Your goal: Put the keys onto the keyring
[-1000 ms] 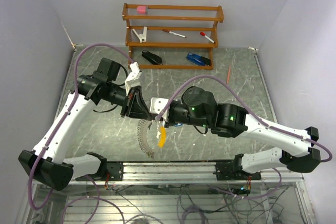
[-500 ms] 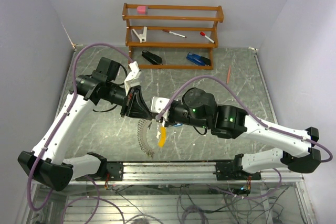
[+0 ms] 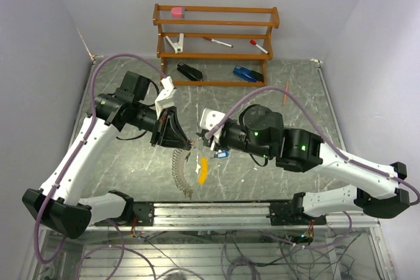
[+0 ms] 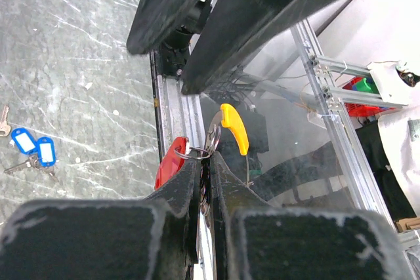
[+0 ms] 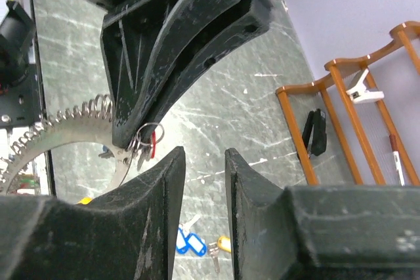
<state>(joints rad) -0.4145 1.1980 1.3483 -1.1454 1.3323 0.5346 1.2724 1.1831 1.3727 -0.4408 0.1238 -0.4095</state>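
Note:
My left gripper is shut on the keyring, a silvery arc wound with wire coils and carrying a yellow piece. At its fingertips hangs a small ring of keys with a red tag. My right gripper stands open a short way to the right of that tip, with nothing between its fingers. Two blue-tagged keys lie on the table below it, with a yellow-tagged key beside them.
A wooden rack stands at the back with a pink block, a white clip and red-capped markers. A black stapler and a blue stapler sit under it. An orange pencil lies far right.
My right gripper has opened and drawn back to the right, away from the left gripper's tip. The left gripper and the keyring have stayed in place.

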